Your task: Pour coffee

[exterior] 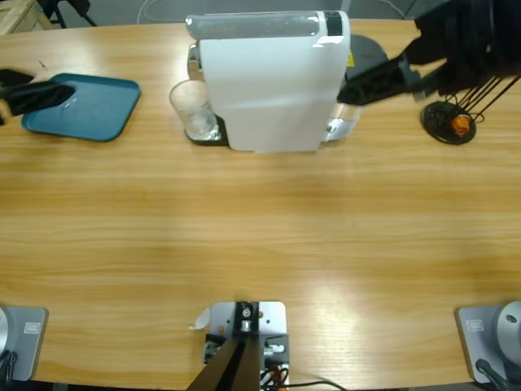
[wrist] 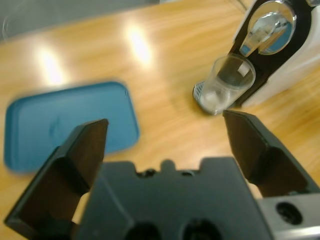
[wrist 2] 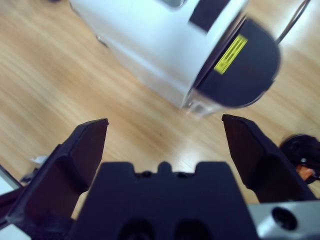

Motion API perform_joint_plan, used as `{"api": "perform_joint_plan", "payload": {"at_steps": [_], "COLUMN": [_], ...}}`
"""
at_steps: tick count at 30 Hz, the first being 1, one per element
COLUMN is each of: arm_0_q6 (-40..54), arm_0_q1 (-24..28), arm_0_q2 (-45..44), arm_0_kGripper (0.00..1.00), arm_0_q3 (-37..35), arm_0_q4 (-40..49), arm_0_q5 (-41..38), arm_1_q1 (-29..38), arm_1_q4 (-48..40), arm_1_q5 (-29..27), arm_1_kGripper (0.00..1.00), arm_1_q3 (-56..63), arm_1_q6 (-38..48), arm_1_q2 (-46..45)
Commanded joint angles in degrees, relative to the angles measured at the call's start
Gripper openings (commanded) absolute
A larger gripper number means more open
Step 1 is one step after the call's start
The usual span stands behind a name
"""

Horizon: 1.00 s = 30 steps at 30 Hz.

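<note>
Standing glass (exterior: 193,109) under white machine (exterior: 273,85)

You are working at a long wooden tabletop (exterior: 260,236) of light, honey-coloured planks whose grain runs along its length; it fills almost all of the high view. Overhead light falls on it as soft, pale glare patches, two near the far left edge in the left wrist view and a broader sheen toward the near right edge. Beyond the far edge you see only a narrow grey floor strip (exterior: 122,10) with thin cables, and a pale wooden piece (exterior: 16,12) and dark chair-like legs at the far left corner.
</note>
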Motion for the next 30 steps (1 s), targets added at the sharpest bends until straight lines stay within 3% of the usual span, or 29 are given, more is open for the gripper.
{"api": "perform_joint_plan", "payload": {"at_steps": [1, 4, 11, 13, 14, 16, 30], "arm_0_q6": [-2.5, 1.6, 4.3, 4.8, 4.8, 4.6, 4.7], "arm_0_q1": [-8.3, -11.3, -11.6, -11.6, -11.6, -11.6, -11.6], "arm_0_q2": [-5.1, -6.6, -3.2, -1.1, -0.5, 0.3, 3.5], "arm_0_kGripper": [1.0, 1.0, 1.0, 1.0, 1.0, 1.0, 1.0], "arm_0_q3": [-1.5, -0.8, -2.8, -3.1, -3.0, -2.5, -2.4], "arm_0_q4": [14.0, 13.3, 9.7, 8.5, 8.0, 6.8, 4.1], "arm_0_q5": [-0.2, -0.2, -0.2, -0.2, -0.2, -0.3, 0.1], "arm_1_q1": [-1.3, -3.7, -6.9, -6.9, -6.9, -7.2, -9.3], "arm_1_q4": [2.3, 3.2, 9.9, 10.4, 10.8, 12.6, 20.7], "arm_1_q5": [-1.3, 0.2, 1.9, 2.5, 3.9, 6.1, 1.3], "arm_1_kGripper": [1.0, 1.0, 0.974, 0.781, 0.573, 0.012, 0.0], "arm_1_q3": [-7.0, -10.4, -23.4, -25.3, -26.2, -28.7, -36.2], "arm_1_q6": [0.4, 0.5, 0.8, 0.3, -0.3, -1.7, -4.4], "arm_1_q2": [5.3, 7.1, 15.5, 17.4, 18.4, 20.8, 25.6]}}
